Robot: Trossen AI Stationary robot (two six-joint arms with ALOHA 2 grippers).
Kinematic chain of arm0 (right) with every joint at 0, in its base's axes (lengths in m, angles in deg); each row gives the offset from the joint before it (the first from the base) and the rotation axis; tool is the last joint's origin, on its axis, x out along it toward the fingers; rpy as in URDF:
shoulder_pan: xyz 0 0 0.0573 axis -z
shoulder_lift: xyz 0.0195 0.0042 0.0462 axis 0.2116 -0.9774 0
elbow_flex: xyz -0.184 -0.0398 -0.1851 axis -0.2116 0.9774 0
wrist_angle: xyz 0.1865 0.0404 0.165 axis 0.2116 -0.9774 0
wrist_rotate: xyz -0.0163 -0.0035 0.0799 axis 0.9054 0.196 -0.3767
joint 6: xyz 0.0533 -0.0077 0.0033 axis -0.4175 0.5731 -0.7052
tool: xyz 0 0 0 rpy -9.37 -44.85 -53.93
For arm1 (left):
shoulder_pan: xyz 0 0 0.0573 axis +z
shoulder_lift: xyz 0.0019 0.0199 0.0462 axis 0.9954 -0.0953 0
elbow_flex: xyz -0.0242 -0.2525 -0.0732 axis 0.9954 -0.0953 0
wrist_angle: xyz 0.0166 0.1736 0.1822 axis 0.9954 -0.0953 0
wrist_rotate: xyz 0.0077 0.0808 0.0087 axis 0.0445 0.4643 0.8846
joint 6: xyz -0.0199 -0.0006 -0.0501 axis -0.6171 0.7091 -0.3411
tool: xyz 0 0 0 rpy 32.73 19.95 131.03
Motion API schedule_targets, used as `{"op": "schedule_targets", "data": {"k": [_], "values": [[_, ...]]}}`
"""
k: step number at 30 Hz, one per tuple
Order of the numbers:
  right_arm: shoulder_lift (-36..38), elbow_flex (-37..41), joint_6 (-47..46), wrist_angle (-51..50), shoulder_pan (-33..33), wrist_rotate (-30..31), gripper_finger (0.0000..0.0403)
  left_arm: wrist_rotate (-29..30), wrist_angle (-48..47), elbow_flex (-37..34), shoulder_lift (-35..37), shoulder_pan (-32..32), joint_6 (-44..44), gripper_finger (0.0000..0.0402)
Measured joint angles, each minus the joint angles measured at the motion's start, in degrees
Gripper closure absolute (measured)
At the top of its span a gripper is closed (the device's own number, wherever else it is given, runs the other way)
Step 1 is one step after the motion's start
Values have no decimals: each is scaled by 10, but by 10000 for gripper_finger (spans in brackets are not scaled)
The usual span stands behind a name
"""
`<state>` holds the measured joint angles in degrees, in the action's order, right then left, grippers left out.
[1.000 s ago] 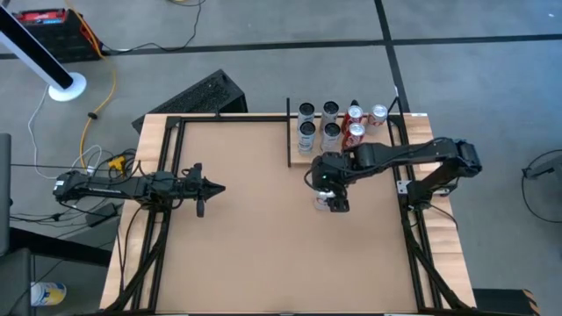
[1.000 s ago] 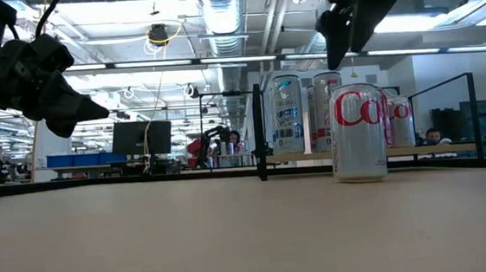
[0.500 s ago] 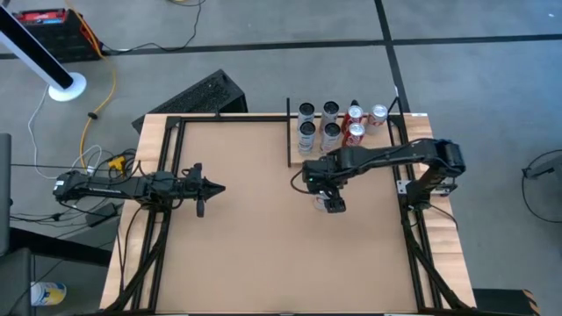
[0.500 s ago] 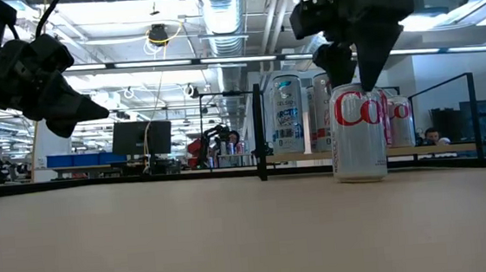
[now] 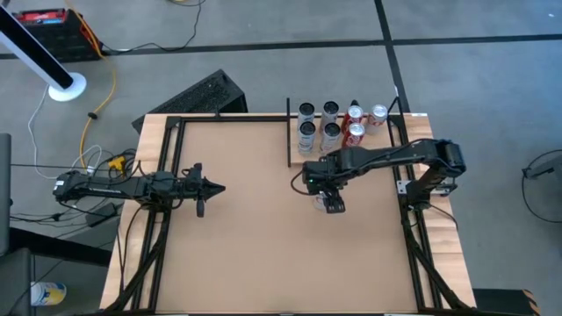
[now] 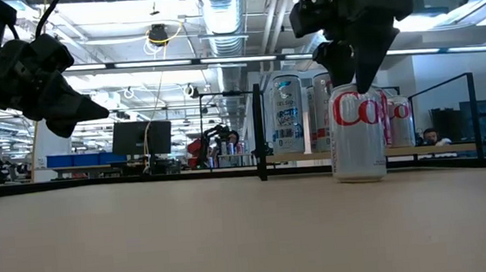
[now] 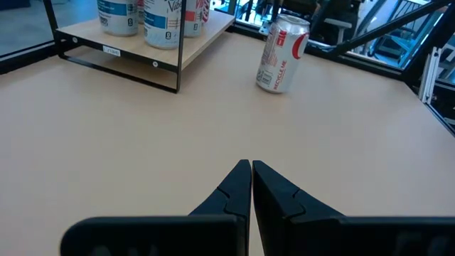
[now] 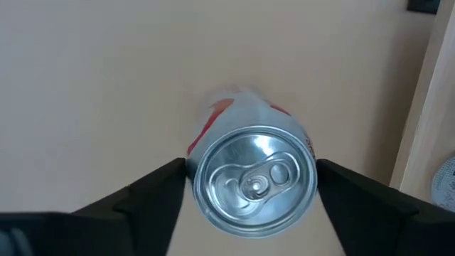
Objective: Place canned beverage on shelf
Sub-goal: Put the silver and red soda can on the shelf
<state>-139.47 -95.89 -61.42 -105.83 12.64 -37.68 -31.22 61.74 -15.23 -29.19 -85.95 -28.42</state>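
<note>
Silver-and-red aluminium drink can [image 6: 358, 136] stands upright on the tan tabletop [image 5: 255, 237], right of centre, roughly 2 o'clock from table middle in the high view. It sits clear of the small pale-wood shelf board with thin black posts [image 5: 402, 130], which lies at about 12 o'clock from the can, near the far right corner.

Right gripper [image 8: 250, 186] poised directly over the can, pointing down. Right wrist view: can top with pull tab sits between the two dark fingers [image 8: 153, 192], one on each side of the rim. Fingers spread apart, just beside the can wall; cannot tell whether they touch it. Low view: fingertips reach down to the can's top edge, the can's base flat on the table.

On the shelf: two white-and-blue cans in a front row with two more behind [image 5: 306, 111], and red-and-silver cans [image 5: 356, 132] to their right, at about 3 o'clock from the white ones. All upright.

Left gripper [image 7: 250, 171] waits well apart, at the table's left edge, about 9 o'clock from centre, held above the surface. Its fingers are pressed together, nothing between them. Left wrist view shows the lone can [image 7: 281, 54] ahead and the shelf beside it.
</note>
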Motion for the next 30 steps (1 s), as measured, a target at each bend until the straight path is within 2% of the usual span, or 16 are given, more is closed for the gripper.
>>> {"op": "schedule_targets", "data": {"k": [5, 6, 12, 20, 26, 30], "values": [[1, -1, 6, -6, 0, 2, 128, 0, 0, 0, 0, 0, 0, 402], [2, -1, 7, -7, 0, 2, 131, 0, 0, 0, 0, 0, 0, 402], [20, 1, 19, -19, -1, -1, 131, 0, 0, 0, 0, 0, 0, 402], [113, 29, 17, -55, 18, -14, 131, 0, 0, 0, 0, 0, 0, 402], [211, 96, 25, -100, 84, -10, 131, 0, 0, 0, 0, 0, 0, 402], [262, 102, 47, -118, 145, -9, 131, 0, 0, 0, 0, 0, 0, 402]]}}
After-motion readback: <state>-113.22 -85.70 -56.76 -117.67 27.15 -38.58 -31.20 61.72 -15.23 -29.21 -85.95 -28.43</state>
